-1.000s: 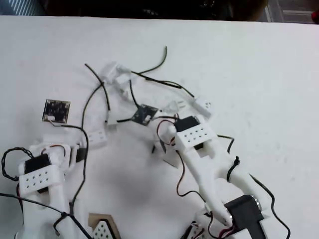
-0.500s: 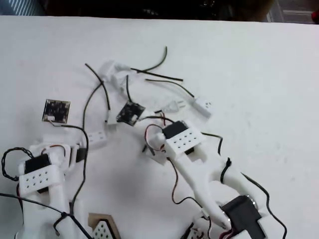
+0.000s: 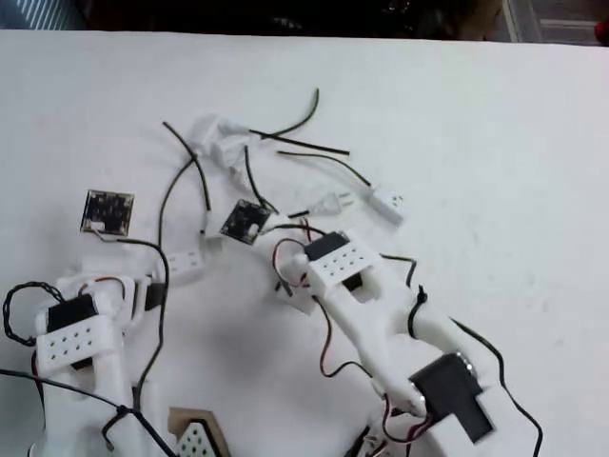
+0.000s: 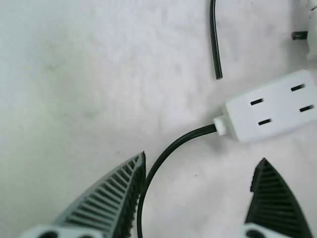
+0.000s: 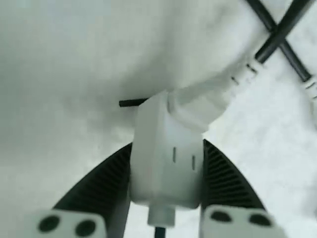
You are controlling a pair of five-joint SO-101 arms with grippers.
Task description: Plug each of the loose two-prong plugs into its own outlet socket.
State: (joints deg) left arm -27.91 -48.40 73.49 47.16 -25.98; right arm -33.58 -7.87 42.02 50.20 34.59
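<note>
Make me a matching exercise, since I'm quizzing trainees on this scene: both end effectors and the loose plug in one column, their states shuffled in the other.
Things:
1. left end effector
2. right end effector
3. loose white plug

States:
A. lies on the table, in no socket
B. shut on a white socket block
C. open, holding nothing

Pairs: 1-C, 2-B, 3-A.

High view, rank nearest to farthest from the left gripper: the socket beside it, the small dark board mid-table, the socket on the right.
1. Near socket: just ahead of the left gripper, on the table's left.
2. Dark board: mid-table, farther back.
3. Right socket: beyond the other arm, on the right.
</note>
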